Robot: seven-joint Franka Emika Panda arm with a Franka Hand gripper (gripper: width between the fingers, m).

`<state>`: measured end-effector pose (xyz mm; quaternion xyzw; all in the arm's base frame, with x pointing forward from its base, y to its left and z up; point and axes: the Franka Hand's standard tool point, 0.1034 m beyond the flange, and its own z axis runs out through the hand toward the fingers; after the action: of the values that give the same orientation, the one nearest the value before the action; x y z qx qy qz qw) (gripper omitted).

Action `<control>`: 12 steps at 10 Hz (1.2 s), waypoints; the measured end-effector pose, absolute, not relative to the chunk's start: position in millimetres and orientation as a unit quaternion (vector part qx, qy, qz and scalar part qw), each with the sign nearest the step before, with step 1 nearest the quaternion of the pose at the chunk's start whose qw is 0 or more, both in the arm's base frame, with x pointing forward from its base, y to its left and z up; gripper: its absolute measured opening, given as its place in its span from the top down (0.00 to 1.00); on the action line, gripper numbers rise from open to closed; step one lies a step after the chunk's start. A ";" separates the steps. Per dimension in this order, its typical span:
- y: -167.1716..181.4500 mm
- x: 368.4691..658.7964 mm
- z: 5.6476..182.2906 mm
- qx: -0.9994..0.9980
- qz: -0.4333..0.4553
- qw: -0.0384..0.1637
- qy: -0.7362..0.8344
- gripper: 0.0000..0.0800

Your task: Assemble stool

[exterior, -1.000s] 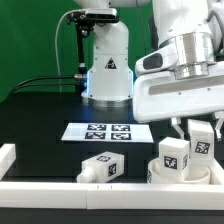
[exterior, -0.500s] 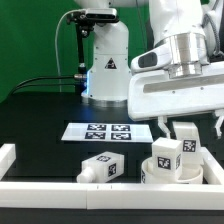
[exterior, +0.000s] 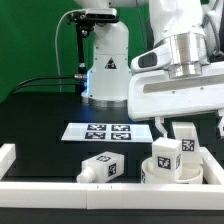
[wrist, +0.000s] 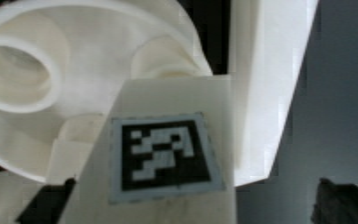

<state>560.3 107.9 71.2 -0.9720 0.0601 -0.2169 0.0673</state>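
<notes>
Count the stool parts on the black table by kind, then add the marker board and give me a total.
Legs: 3, the lying leg, the tagged leg and the plain-faced leg; the last two are upright at the seat.
Seat: 1, the round seat.
Marker board: 1, the marker board.
Total: 5.

Tool (exterior: 188, 128) more widely spread, shifted toward the exterior view's left
</notes>
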 end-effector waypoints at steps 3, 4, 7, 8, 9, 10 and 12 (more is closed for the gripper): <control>107.9 555.0 87.1 -0.989 -0.102 0.091 0.055 0.19; 107.5 554.5 87.8 -0.993 -0.054 0.097 0.046 0.19; 105.5 557.0 88.0 -0.994 -0.037 0.099 0.034 0.19; 103.0 557.5 88.3 -0.995 -0.041 0.091 -0.007 0.19; 97.8 559.2 90.3 -0.994 -0.047 0.075 -0.071 0.19; 92.4 562.2 96.5 -0.984 -0.054 0.058 -0.162 0.19; 93.6 566.1 106.5 -0.947 -0.059 0.022 -0.314 0.19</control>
<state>566.1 93.6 106.5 -0.9472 -0.3144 -0.0592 0.0223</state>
